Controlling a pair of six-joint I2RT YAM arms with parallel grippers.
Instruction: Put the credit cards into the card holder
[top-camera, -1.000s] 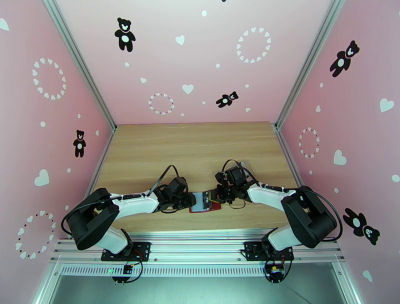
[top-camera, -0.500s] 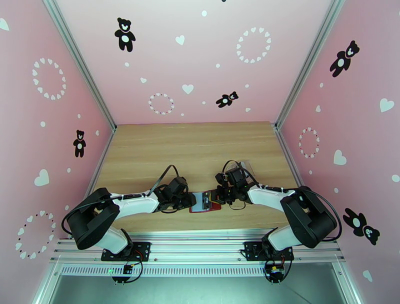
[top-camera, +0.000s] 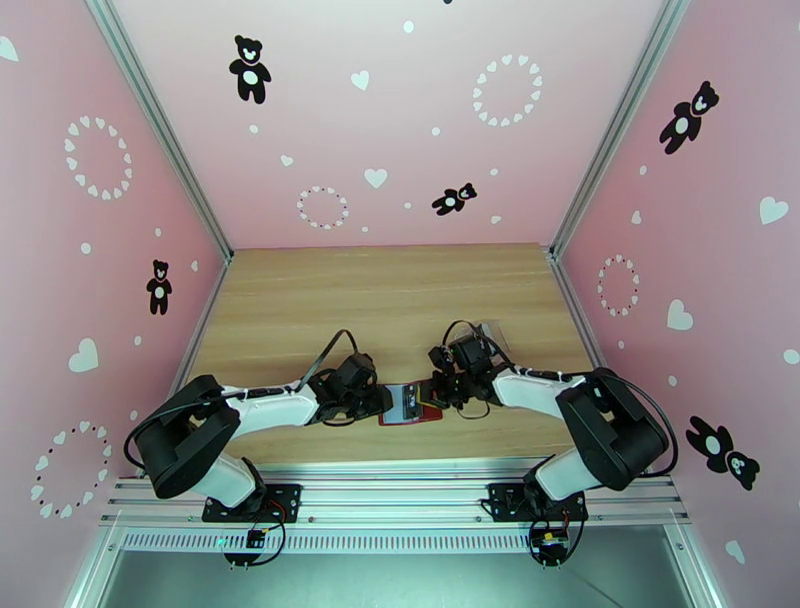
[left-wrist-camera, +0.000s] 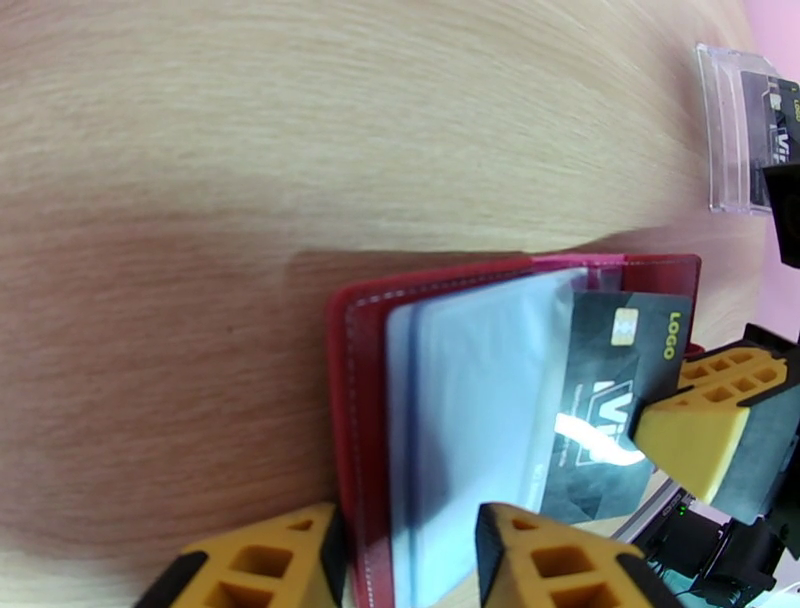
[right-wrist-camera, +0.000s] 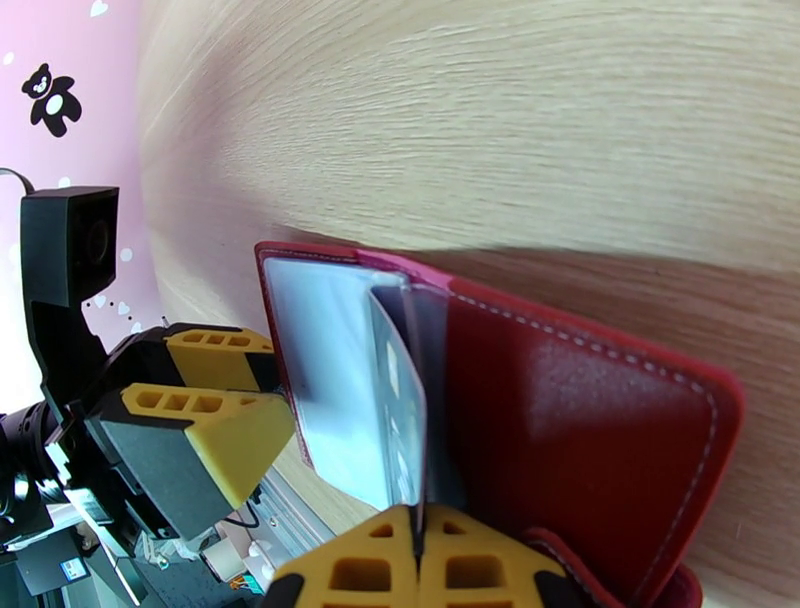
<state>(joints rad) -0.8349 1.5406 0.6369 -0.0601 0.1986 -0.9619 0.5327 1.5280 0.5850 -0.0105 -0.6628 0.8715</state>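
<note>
The dark-red card holder (top-camera: 408, 404) lies open near the table's front edge, between the two grippers. My left gripper (left-wrist-camera: 410, 545) is open at its left cover and clear pockets (left-wrist-camera: 470, 400). My right gripper (right-wrist-camera: 418, 570) is shut on a dark grey credit card (left-wrist-camera: 610, 400) with a chip and "LOGO" print. The card's leading edge sits between the clear pocket leaves (right-wrist-camera: 330, 380), and the red cover (right-wrist-camera: 580, 420) lies to its right. Both right fingers (left-wrist-camera: 700, 435) pinch the card's outer end. In the top view the left gripper (top-camera: 384, 401) and right gripper (top-camera: 432, 392) face each other across the holder.
A clear plastic pouch (left-wrist-camera: 745, 130) with dark contents lies on the wooden table (top-camera: 380, 290) behind the right gripper, also visible as the pouch (top-camera: 492, 331) in the top view. Pink walls enclose the table on three sides.
The right arm's elbow has edged slightly left. Both grippers, the card and the card holder stay almost where they were.
</note>
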